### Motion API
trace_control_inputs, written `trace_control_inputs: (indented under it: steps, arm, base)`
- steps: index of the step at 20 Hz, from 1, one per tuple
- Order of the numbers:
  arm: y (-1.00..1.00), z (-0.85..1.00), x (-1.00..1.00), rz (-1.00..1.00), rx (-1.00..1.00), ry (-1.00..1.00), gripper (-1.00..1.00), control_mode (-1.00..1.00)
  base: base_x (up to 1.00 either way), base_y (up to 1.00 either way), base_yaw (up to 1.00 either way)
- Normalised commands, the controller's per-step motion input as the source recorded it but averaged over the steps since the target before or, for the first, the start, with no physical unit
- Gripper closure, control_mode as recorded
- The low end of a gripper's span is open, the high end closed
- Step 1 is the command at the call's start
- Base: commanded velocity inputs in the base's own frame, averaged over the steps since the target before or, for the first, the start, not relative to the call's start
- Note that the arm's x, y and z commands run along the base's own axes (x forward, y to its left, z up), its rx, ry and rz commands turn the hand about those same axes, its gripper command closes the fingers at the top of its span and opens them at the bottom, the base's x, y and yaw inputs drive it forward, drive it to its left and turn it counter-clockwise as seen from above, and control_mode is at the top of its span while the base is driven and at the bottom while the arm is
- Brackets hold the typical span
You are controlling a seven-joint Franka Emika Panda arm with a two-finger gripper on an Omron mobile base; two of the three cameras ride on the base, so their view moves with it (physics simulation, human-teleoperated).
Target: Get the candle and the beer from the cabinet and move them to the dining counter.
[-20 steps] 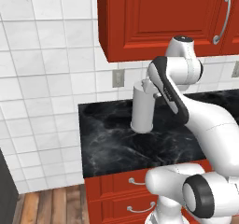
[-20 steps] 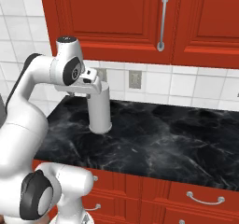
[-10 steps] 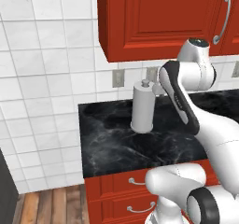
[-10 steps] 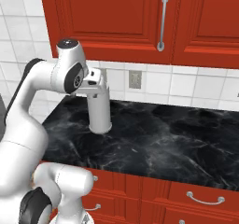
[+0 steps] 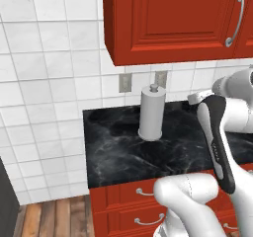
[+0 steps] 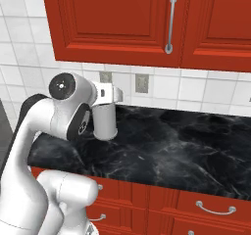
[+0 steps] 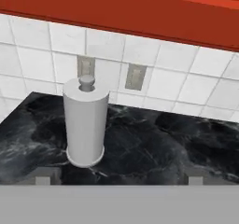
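Above the black marble surface (image 5: 123,157), at twelve o'clock, the red-brown cabinet (image 6: 122,18) is seen with its doors shut; candle and beer cannot be made out. Below it, the white tiled wall (image 5: 49,83) carries two grey outlets (image 7: 135,76). On the surface a grey paper-towel roll (image 7: 85,125) stands upright on its round base. The pincer (image 7: 116,180) is spread wide, nothing grasped, well below the cabinet; the roll lies at eleven o'clock from it in the hand view. Compared with a second ago, the arm has been drawn back from the roll, and the pincer has stayed open.
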Motion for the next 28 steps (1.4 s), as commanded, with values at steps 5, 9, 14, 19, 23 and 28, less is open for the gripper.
trace_control_inputs:
  steps: [5,9,14,19,23,28]
  arm:
    - [-0.47,0.45,-0.32,-0.07,0.0,-0.47,-1.0,-1.0]
    - [-0.43,0.49,-0.1,-0.06,0.0,-0.42,-1.0,-1.0]
    - [-0.43,0.55,0.01,-0.07,0.0,-0.36,-1.0,-1.0]
    - [-0.42,0.53,0.24,-0.04,0.01,-0.23,-1.0,-1.0]
    - [-0.38,0.47,0.33,0.0,0.06,-0.16,-1.0,-1.0]
    - [-0.43,0.43,0.46,0.0,0.1,-0.04,-1.0,-1.0]
  base:
    - [0.0,0.0,0.0]
    - [0.0,0.0,0.0]
    - [0.0,0.0,0.0]
    - [0.0,0.0,0.0]
    - [0.0,0.0,0.0]
    - [0.0,0.0,0.0]
